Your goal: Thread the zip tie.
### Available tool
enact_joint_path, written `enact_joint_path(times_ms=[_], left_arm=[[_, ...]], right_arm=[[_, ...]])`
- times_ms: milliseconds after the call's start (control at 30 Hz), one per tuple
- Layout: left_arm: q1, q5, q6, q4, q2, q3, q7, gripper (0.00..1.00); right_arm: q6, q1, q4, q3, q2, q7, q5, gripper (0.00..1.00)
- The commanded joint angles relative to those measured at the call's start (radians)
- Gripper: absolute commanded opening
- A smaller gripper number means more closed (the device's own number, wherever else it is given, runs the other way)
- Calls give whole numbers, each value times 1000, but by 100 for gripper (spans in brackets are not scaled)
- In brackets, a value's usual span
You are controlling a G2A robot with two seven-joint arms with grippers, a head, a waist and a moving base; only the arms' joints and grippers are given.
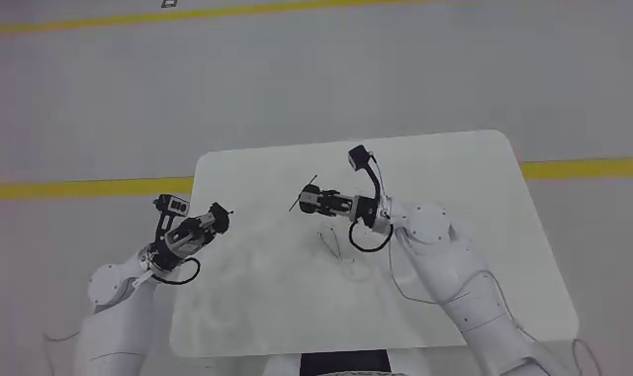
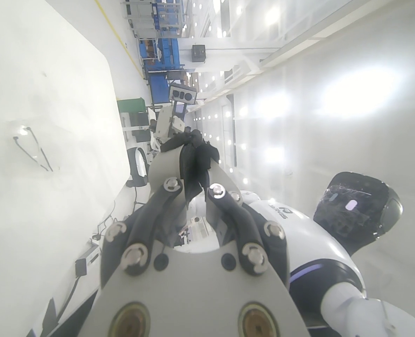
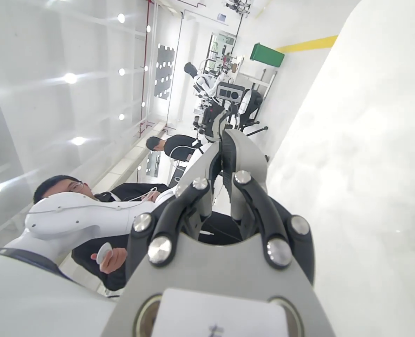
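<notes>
We find nothing we can read with confidence. A white label (image 3: 225, 312) on the base of the right gripper (image 3: 224, 128) carries a dark printed mark, but the view's edge cuts it off and we cannot make it out.

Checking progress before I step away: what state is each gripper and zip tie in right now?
Left gripper: fingers shut; unclear whether they hold anything.
Right gripper: fingers shut on a zip tie.
Held tie: straight, lifted, not threaded.
Table ties: two, lying loose in a V, heads apart.
</notes>
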Motion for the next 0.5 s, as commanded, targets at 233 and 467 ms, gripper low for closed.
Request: enact_joint_path(times_ms=[233, 467], left_arm=[[-10, 3, 1, 20, 6, 37, 15, 0], [-17, 17, -10, 18, 9, 53, 22, 0]], right_arm=[[-1, 55, 6, -46, 0, 6, 8, 0], [-1, 76, 38, -61, -1, 7, 23, 0]])
